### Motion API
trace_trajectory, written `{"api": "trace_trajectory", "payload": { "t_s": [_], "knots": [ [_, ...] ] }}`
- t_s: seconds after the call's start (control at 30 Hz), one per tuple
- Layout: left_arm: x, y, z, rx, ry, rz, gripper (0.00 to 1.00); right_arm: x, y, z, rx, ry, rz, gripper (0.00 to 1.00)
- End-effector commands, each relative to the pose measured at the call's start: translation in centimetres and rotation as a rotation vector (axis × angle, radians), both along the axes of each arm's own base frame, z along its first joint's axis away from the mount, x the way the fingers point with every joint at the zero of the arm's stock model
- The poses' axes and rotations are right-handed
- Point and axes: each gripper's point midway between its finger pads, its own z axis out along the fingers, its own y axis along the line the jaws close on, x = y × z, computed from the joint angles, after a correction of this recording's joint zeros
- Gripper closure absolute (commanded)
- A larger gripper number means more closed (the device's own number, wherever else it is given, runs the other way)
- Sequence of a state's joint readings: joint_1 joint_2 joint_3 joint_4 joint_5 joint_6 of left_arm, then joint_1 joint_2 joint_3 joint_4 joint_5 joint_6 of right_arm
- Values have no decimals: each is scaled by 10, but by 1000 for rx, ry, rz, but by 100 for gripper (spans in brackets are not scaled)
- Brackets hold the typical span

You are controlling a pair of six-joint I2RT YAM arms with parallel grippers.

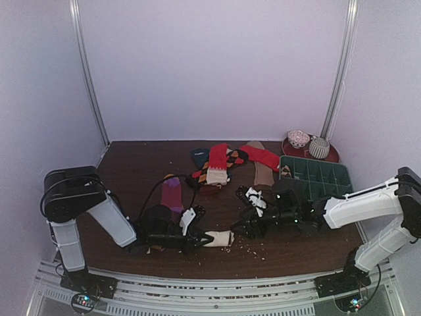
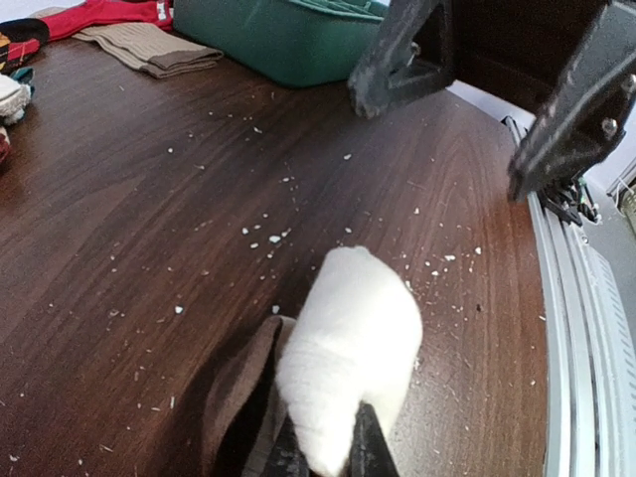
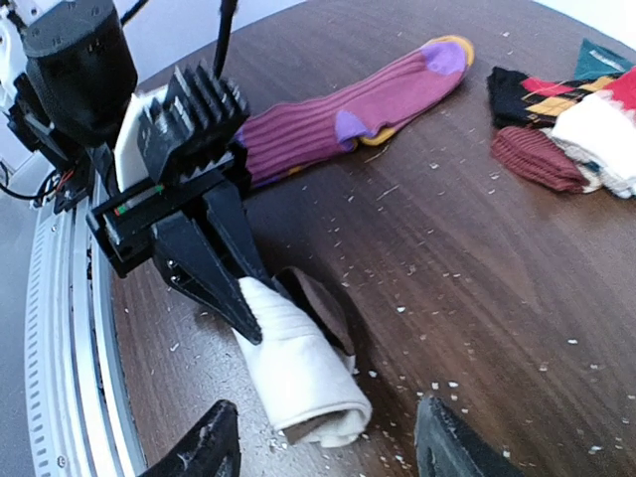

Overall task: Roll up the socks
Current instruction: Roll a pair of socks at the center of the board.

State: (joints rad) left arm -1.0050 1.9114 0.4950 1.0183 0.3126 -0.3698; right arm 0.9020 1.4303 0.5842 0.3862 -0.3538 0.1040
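Observation:
A cream-and-brown sock [image 1: 220, 238] [image 2: 353, 338] [image 3: 298, 373] lies rolled up near the table's front edge. My left gripper [image 1: 200, 241] [image 2: 328, 452] is shut on its cream end, and a brown band folds out beside the fingers [image 3: 214, 283]. Just right of the roll, my right gripper [image 1: 253, 230] [image 3: 328, 447] [image 2: 487, 89] stands open, one finger on either side of the roll's end without touching it. A purple-magenta striped sock [image 1: 173, 194] [image 3: 348, 109] lies flat behind the left arm. Red, argyle and teal socks [image 1: 217, 166] [image 3: 566, 119] are heaped mid-table, next to a tan sock [image 1: 263, 172] [image 2: 149, 48].
A green compartment tray [image 1: 316, 174] [image 2: 288, 40] stands at the right, behind my right arm. Two bowls on a dark red plate [image 1: 309, 146] sit at the back right corner. White crumbs speckle the brown tabletop [image 1: 131, 171]. A metal rail [image 1: 197, 280] runs along the front edge.

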Motion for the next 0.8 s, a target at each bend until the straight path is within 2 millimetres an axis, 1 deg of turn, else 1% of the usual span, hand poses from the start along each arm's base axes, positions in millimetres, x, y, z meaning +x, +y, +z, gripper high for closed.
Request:
{"api": "trace_trajectory", "payload": {
  "t_s": [0.0,0.17,0.33,0.4,0.5,0.6,0.67,0.73,0.77],
  "knots": [
    [-16,31,-59,202,136,33,100,-1,14,-18,-21,11,-3,38],
    [-16,29,-60,200,140,26,100,-10,31,-30,-9,80,-25,37],
    [-16,27,-62,202,141,21,100,-13,32,-48,-41,115,-44,37],
    [-17,27,-62,203,143,18,100,-16,33,-54,-51,140,-36,38],
    [-17,27,-62,203,142,16,100,-18,32,-63,-65,170,-41,43],
    [-15,24,-59,191,135,19,100,-23,31,-73,-83,214,-31,54],
    [-12,22,-54,178,122,22,100,-30,29,-80,-93,259,-22,61],
    [-9,19,-45,157,93,25,100,-34,25,-88,-104,309,-27,65],
    [-6,17,-40,147,74,28,90,-37,22,-92,-108,338,-28,66]
  ]
}}
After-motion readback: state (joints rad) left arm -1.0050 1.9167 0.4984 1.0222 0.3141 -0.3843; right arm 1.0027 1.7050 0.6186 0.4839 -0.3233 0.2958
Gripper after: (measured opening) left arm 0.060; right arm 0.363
